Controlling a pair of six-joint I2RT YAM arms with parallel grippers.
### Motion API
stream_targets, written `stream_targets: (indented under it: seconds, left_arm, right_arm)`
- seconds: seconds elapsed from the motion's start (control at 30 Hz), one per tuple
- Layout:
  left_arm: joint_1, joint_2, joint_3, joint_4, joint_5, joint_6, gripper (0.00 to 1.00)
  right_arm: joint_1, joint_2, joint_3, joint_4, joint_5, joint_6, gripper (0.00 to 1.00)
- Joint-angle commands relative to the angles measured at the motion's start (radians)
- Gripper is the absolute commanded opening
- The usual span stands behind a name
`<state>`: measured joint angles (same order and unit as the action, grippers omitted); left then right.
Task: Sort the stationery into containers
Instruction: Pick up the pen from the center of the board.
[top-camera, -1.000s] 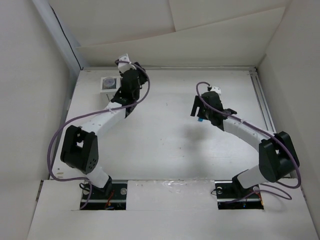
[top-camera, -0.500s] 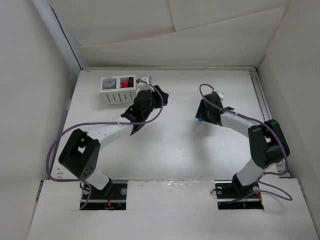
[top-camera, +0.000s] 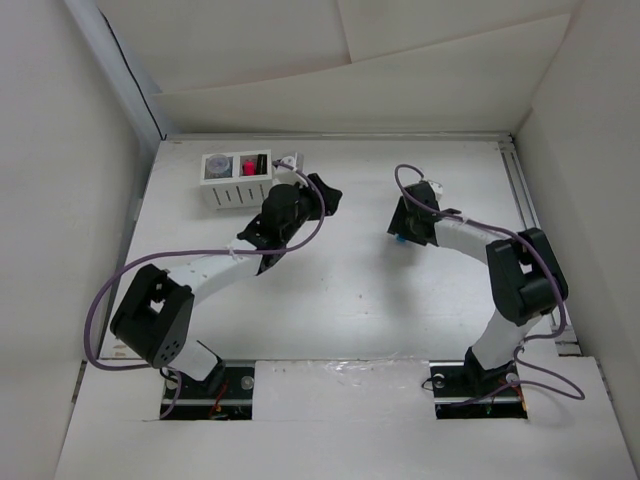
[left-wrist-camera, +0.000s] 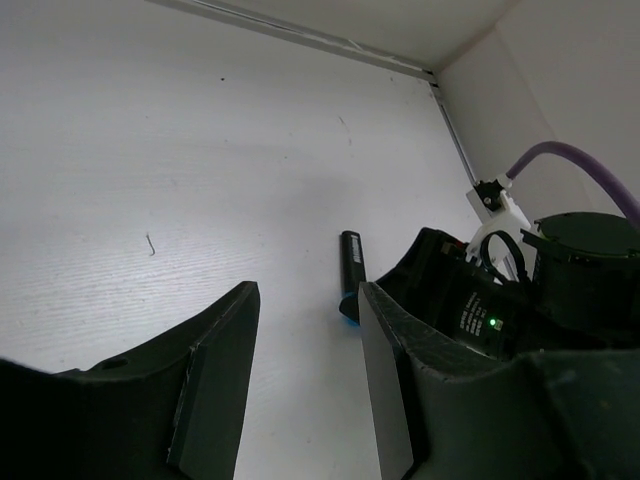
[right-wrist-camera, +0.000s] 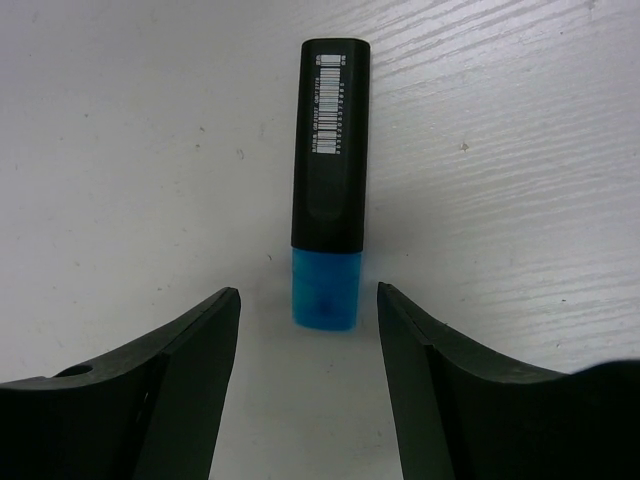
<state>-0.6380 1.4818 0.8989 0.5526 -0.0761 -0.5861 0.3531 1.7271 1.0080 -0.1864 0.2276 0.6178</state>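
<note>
The right gripper (right-wrist-camera: 308, 293) hangs over a blue-capped highlighter (right-wrist-camera: 328, 200) lying flat on the white bench (top-camera: 340, 290). Its jaws are spread wide and hold nothing. The blue cap points into the gap between them and touches neither finger. How far the fingertips stand above the bench is hard to judge from the wrist view.

Across the bench, the left gripper (left-wrist-camera: 305, 330) also has its jaws parted and empty, and faces the same highlighter from well apart. At the far left stands the white box (top-camera: 238, 190), with a grey roll (top-camera: 217, 168) in its left compartment and what appears to be a pink-capped highlighter (top-camera: 250, 166) in its middle one. The left gripper sits just beside the box's right end.
</note>
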Motion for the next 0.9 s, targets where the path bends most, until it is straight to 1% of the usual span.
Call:
stream_targets:
  seconds: [0.0, 0.13, 0.3, 0.37, 0.43, 0.5, 0.53, 0.6, 0.67, 0.83, 0.87]
  left_arm:
    - [0.003, -0.029, -0.011, 0.055, 0.061, 0.000, 0.41]
    - [0.003, -0.029, -0.011, 0.055, 0.075, 0.000, 0.41]
    - [0.003, -0.081, -0.029, 0.046, 0.075, 0.000, 0.41]
    - [0.003, -0.112, -0.029, 0.046, 0.075, 0.000, 0.41]
    - [0.003, -0.146, -0.051, 0.046, 0.075, 0.000, 0.41]
    - [0.003, -0.172, -0.061, 0.046, 0.075, 0.000, 0.41]
    - [0.003, -0.196, -0.074, 0.046, 0.075, 0.000, 0.41]
    - [0.003, -0.222, -0.087, 0.058, 0.075, 0.000, 0.41]
    - [0.012, -0.259, -0.109, 0.067, 0.075, 0.000, 0.42]
    - [0.012, -0.308, -0.130, 0.067, 0.084, -0.009, 0.43]
    - [0.012, -0.319, -0.141, 0.067, 0.084, -0.009, 0.43]
  right_arm:
    - [-0.006, 0.011, 0.053, 0.022, 0.012, 0.014, 0.63]
    - [-0.006, 0.029, 0.083, 0.002, 0.012, 0.005, 0.61]
    - [0.003, 0.051, 0.113, -0.033, 0.012, -0.015, 0.61]
    - [0.003, 0.060, 0.125, -0.044, 0.012, -0.024, 0.58]
    - [0.003, 0.060, 0.136, -0.070, 0.012, -0.024, 0.58]
    - [0.003, 0.060, 0.136, -0.080, 0.012, -0.024, 0.55]
    - [0.003, 0.060, 0.136, -0.081, 0.048, -0.024, 0.53]
    - [0.003, 0.051, 0.126, -0.081, 0.061, -0.013, 0.53]
    - [0.003, 0.051, 0.142, -0.116, 0.072, -0.013, 0.55]
    - [0.026, 0.132, 0.228, -0.176, 0.084, -0.013, 0.56]
    - [0.026, 0.141, 0.242, -0.198, 0.084, -0.013, 0.55]
